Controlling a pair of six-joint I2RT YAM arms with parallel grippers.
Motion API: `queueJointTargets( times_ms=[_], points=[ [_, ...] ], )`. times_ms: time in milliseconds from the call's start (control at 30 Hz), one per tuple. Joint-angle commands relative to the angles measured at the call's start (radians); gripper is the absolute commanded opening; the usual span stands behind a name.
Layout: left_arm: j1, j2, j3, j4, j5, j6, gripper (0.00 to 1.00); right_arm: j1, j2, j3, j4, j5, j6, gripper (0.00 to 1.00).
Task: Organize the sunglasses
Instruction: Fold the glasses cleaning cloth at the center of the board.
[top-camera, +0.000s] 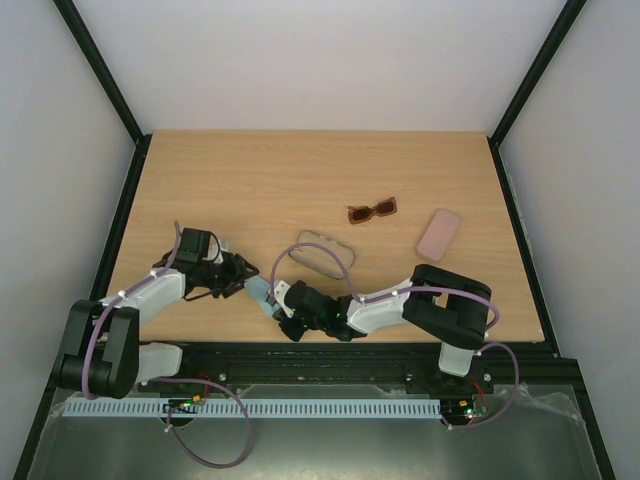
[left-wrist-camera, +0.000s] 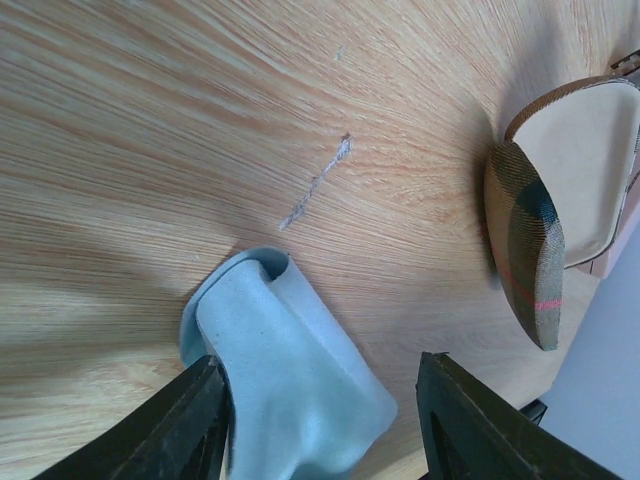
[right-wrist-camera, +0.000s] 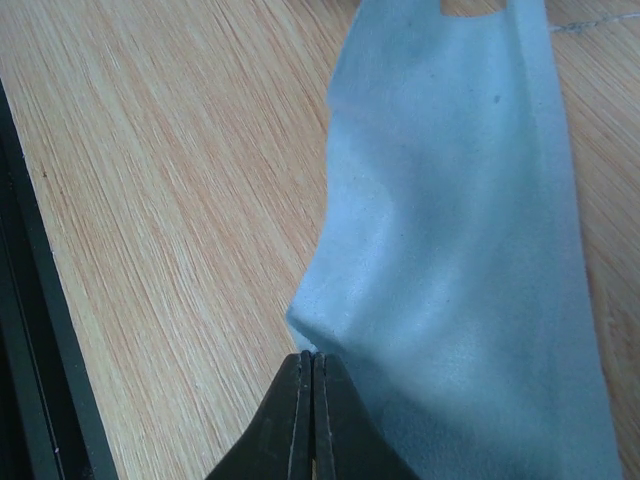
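While the right gripper (right-wrist-camera: 313, 362) pinches a light-blue cloth (right-wrist-camera: 450, 250), the left gripper (left-wrist-camera: 320, 395) stands open around it.
Task item: reddish-brown sunglasses (top-camera: 372, 211) lie well apart on the table (top-camera: 250, 170), near a pink case (top-camera: 439, 234).

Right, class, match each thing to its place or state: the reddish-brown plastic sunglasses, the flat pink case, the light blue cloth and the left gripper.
Things:
1. reddish-brown plastic sunglasses
2. flat pink case
3. light blue cloth
4. left gripper

Places or states:
A. pinched in the shut right gripper
B. jaws apart
C. farthest right of the loose things in the top view
D. directly left of the pink case

Pairs: 1-D, 2-C, 3-A, 4-B
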Motion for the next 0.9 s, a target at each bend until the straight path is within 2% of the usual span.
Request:
queueJointTargets(
  times_ms=[0,100,300,667,767,867],
  points=[
    [-0.011,0.010,-0.009,0.013,0.018,0.003,0.55,0.008,0.020,0.029,-0.022,0.005,-0.011,0.01],
    [-0.019,0.017,-0.010,0.004,0.012,0.010,0.54,0.008,0.026,0.035,-0.027,0.021,-0.007,0.01],
    [-0.021,0.004,-0.031,-0.053,-0.073,0.012,0.39,0.008,0.036,0.045,-0.027,0.033,0.006,0.01],
    [-0.022,0.000,-0.029,-0.124,-0.147,0.047,0.29,0.008,0.043,0.051,-0.026,0.049,0.021,0.01],
    [-0.022,0.005,-0.028,-0.125,-0.157,0.053,0.20,0.008,0.043,0.051,-0.026,0.056,0.025,0.01],
    [-0.022,0.006,-0.024,-0.126,-0.161,0.056,0.04,0.008,0.039,0.049,-0.025,0.072,0.032,0.01]
  ],
)
